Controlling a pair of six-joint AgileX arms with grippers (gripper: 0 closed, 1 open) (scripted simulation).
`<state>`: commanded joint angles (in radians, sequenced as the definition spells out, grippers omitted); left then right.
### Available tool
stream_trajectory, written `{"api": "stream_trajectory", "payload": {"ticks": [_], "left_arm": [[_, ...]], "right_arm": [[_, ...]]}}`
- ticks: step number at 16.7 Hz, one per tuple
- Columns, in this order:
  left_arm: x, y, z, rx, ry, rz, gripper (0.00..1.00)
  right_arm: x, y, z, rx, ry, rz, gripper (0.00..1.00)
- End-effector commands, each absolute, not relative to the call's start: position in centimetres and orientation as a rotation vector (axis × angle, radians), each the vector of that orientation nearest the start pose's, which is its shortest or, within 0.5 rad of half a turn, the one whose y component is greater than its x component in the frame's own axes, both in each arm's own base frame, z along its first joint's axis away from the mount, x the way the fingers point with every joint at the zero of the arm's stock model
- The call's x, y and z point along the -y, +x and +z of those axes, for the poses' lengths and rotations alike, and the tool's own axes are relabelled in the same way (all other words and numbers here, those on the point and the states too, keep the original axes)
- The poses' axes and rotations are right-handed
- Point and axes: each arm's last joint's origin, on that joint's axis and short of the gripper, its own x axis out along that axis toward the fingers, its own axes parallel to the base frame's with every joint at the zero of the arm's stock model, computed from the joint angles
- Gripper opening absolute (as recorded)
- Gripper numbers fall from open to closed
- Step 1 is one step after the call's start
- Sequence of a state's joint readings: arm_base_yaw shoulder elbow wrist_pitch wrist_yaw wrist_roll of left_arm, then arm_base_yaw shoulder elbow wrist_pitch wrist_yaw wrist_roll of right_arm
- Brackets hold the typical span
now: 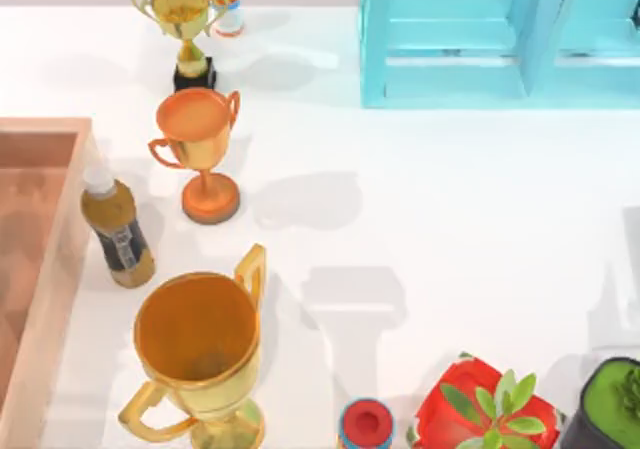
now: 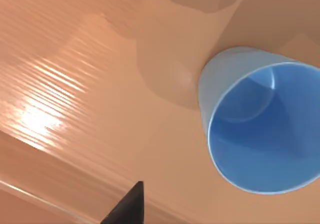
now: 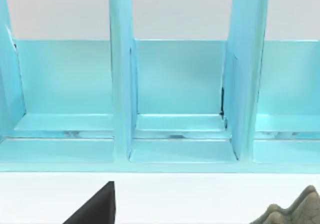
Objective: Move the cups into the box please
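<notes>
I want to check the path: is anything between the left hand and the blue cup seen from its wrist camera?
Nothing visible stands between them. In the left wrist view the blue cup sits on the box floor, mouth towards the camera, with bare floor around it. One dark fingertip of the left hand shows apart from the cup.

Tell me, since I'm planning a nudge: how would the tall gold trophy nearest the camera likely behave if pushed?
The gold trophy probably tips easily: a wide bowl sits on a narrow stem and small foot. It looks rigid, so it should not flex. Its handles could catch the bottle nearby or the box wall beside it.
</notes>
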<state>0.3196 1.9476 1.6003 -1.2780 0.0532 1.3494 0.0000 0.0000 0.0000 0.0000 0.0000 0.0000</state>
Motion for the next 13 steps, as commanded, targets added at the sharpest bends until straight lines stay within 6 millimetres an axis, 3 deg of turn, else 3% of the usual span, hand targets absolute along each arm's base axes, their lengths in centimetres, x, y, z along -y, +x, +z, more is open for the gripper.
{"api": "stream_trajectory", "payload": {"ticks": [8, 13], "left_arm": [[-11.8, 34.9, 22.0, -1.417, 0.735, -0.859, 1.00], [-12.0, 35.4, 24.9, -1.420, 0.733, -0.866, 1.00]], "right_arm": [[0.1, 10.6, 16.0, 0.000, 0.000, 0.000, 1.00], [0.1, 10.6, 16.0, 0.000, 0.000, 0.000, 1.00]]}}
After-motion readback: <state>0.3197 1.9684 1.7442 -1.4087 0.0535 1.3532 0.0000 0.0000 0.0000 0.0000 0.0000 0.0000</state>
